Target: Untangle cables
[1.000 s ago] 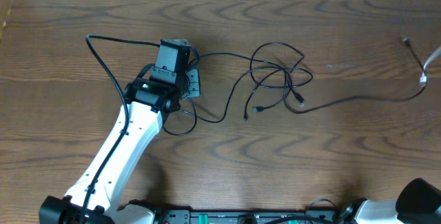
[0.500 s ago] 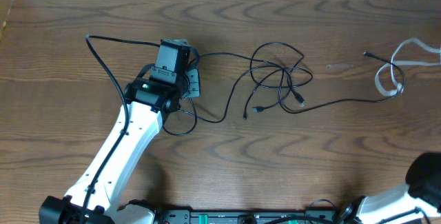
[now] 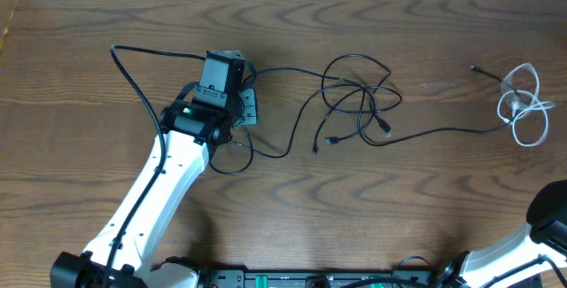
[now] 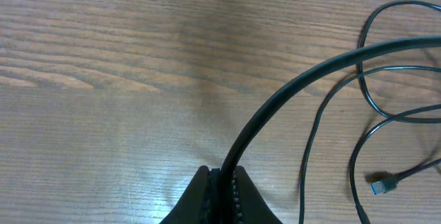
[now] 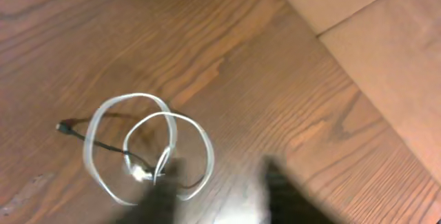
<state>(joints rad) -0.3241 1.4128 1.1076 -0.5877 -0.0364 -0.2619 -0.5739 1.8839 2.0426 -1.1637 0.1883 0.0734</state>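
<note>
A tangle of thin black cables (image 3: 359,102) lies mid-table. From it one black strand (image 3: 443,130) trails right to the white cable (image 3: 523,106), which rests in loose loops on the wood. My left gripper (image 3: 245,104) sits left of the tangle. In the left wrist view this gripper (image 4: 222,172) is shut on a black cable (image 4: 289,89) that arcs away to the right. In the right wrist view the right gripper (image 5: 224,196) is open and blurred, hovering high above the table, clear of the white cable (image 5: 148,148), with nothing between its fingers.
The table's right edge and a tan surface (image 5: 372,31) beyond it lie close to the white loops. A loose plug end (image 4: 379,184) lies near the left gripper. The right arm (image 3: 549,217) fills the lower right corner; the base rail (image 3: 310,279) runs along the front.
The white cable has come down from the right edge onto the table as loops. The right gripper has opened and let it go. The left arm has not moved.
</note>
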